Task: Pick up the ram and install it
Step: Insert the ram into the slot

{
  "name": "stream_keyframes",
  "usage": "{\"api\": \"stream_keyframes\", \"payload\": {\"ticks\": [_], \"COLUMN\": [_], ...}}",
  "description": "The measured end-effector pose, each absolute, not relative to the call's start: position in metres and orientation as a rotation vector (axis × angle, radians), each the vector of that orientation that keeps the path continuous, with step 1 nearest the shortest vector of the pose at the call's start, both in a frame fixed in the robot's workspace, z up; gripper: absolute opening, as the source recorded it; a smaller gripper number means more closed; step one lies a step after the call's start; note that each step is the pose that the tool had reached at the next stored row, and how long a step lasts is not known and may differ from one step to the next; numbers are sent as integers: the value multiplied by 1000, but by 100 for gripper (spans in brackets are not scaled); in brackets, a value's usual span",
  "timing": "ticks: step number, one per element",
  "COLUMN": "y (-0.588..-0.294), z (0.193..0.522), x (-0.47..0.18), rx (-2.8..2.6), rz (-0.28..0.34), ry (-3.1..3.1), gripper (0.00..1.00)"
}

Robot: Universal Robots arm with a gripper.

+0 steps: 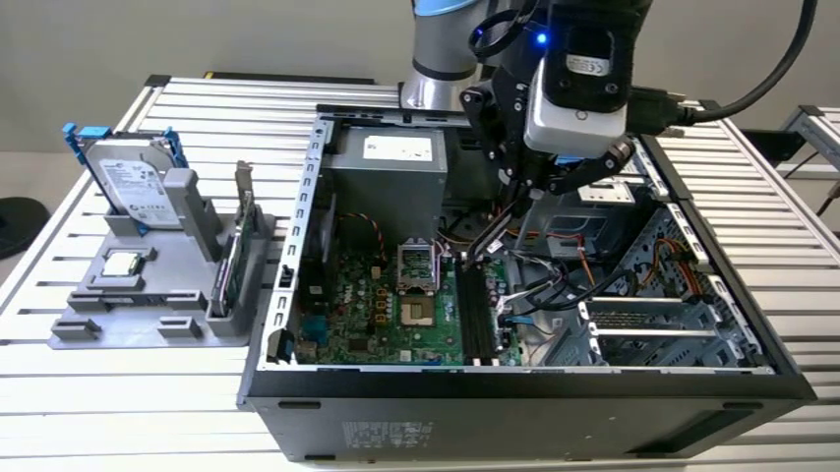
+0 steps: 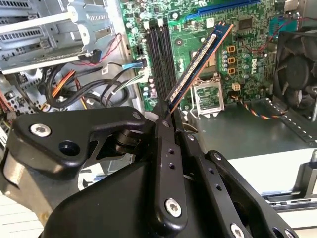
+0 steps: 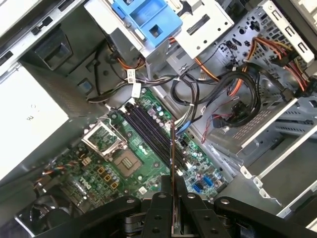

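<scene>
The ram point(image 2: 198, 62) is already picked up. The fingers point(image 2: 167, 148) pinch it at one end, and it hangs tilted above the memory slots point(image 3: 148, 131) without touching them, inside the open computer case point(image 1: 525, 398) on the table point(image 1: 79, 393). By my judgement the installing is not yet done, as the slots look empty.

Held end of the ram point(image 2: 199, 62) hidden inside the pincer point(image 2: 165, 113), arm point(image 1: 438, 54) cut off by the exterior view's upper edge
</scene>
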State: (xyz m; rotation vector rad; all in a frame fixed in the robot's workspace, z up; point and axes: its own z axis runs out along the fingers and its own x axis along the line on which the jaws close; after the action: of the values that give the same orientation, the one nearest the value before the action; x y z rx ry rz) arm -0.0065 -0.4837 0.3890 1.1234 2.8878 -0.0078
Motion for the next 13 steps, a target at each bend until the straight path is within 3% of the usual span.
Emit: {"api": "stream_keyframes", "payload": {"ticks": [13], "y": [-484], "z": [389], "x": [-6], "rx": [956], "rz": [-7], "ry": [2947], "gripper": [0]}}
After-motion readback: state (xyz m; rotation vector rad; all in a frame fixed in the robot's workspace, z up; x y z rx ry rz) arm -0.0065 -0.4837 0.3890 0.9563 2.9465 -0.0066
